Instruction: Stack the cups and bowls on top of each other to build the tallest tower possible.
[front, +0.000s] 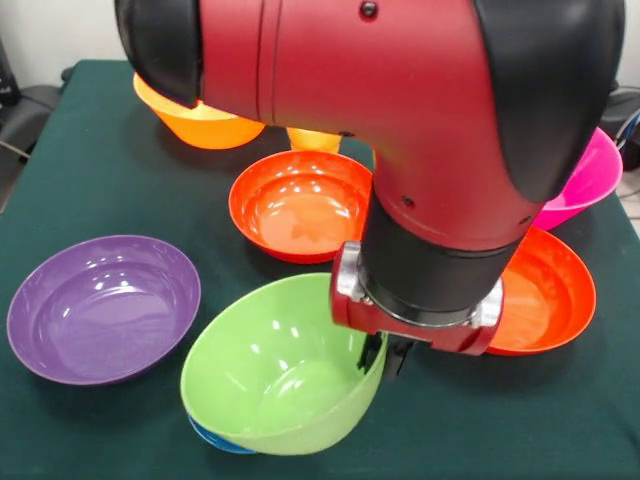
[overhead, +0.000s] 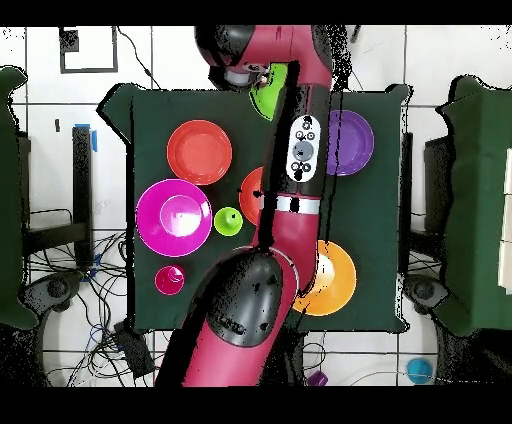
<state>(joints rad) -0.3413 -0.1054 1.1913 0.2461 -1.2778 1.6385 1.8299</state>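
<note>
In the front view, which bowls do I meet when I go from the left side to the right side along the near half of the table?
Purple bowl → lime green bowl, tilted, with the robot's hand at its right rim → red-orange bowl, partly hidden behind the arm.

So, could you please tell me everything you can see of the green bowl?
The green bowl is a deep, round, glossy lime-green bowl that looks like plastic. It is tilted, its mouth turned toward the purple bowl, with a bit of blue showing under its low edge. The gripper is at its raised rim, gripping it. It is at the near table edge.
</note>
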